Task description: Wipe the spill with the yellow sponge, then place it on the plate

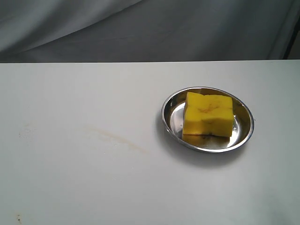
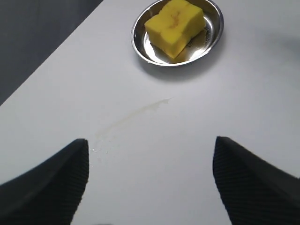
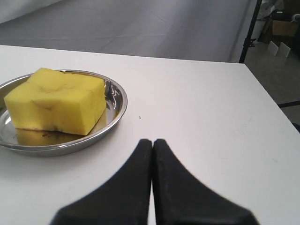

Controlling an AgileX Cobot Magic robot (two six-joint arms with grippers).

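Note:
The yellow sponge (image 1: 208, 114) lies in the steel plate (image 1: 169, 108) on the right half of the white table; it also shows as the sponge (image 2: 174, 27) in the plate (image 2: 140, 47), and the sponge (image 3: 56, 101) in the plate (image 3: 117, 101). A faint brownish streak of the spill (image 1: 115, 137) runs across the table left of the plate, seen too as the streak (image 2: 133, 115). My left gripper (image 2: 150, 154) hangs open above the table near the streak's end, holding nothing. My right gripper (image 3: 153, 143) is shut and empty, beside the plate. Neither arm shows in the exterior view.
A grey cloth backdrop (image 1: 150, 28) hangs behind the table's far edge. The table's right edge (image 3: 262, 89) drops to a floor with a dark stand pole (image 3: 248, 30) and boxes.

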